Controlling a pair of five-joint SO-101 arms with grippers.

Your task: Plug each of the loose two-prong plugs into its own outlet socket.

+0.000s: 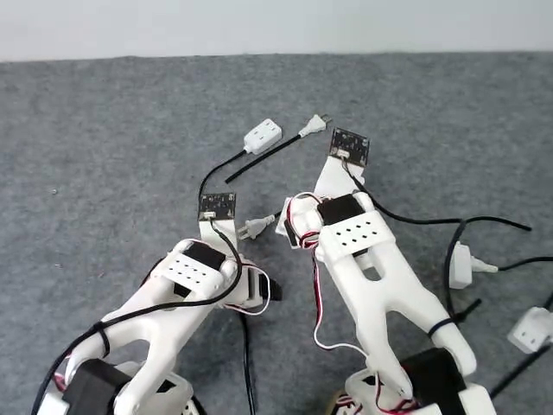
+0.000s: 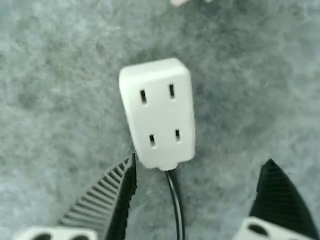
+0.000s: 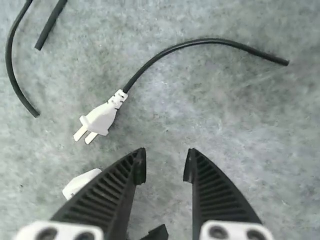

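Note:
A white outlet socket point(image 1: 263, 136) with two pairs of slots lies on the grey carpet, its black cable trailing back toward the left arm. In the left wrist view the socket point(image 2: 157, 112) lies just ahead of my left gripper point(image 2: 200, 160), which stands wide open with the cable running between its fingers. A white two-prong plug point(image 1: 313, 127) on a short black cable lies beside the socket. My right gripper point(image 3: 164, 167) hovers open close to that plug point(image 3: 97, 120), holding nothing. A second plug point(image 1: 256, 227) lies between the two arms.
At the right lie another white plug point(image 1: 462, 264) and a second white socket point(image 1: 531, 328), with black cables point(image 1: 484, 223) looping across the carpet. Open carpet stretches to the far left and along the back by the white wall.

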